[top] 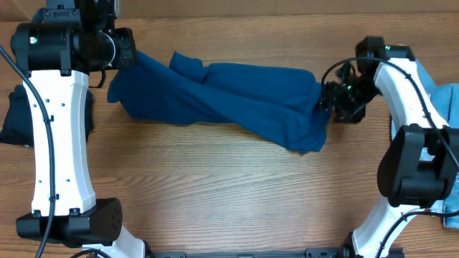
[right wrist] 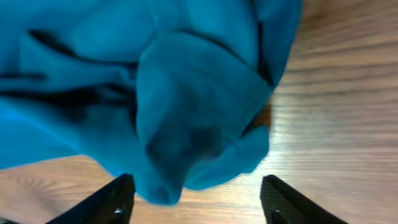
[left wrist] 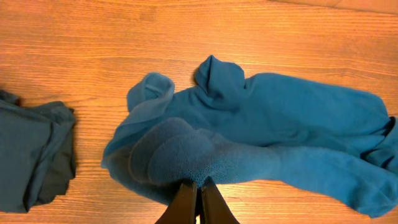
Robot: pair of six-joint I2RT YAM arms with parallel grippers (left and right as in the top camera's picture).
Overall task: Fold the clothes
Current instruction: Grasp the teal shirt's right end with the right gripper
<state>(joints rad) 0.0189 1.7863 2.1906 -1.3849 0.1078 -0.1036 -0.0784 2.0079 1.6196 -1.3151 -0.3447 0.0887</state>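
The clothes here are chiefly a large mid-blue knit garment lying bunched across the table from left to right. My left gripper is at its left end. In the left wrist view this gripper is shut, its tips seen against the edge of the blue garment. My right gripper is at the garment's right end. It stands open, with a hanging lobe of the blue garment reaching down between the spread fingers, nearer the left fingertip.
A dark navy garment lies folded at the left edge, also seen in the left wrist view. Pale blue denim pieces sit at the right edge behind the right arm. Bare wooden table stretches in front of the blue garment.
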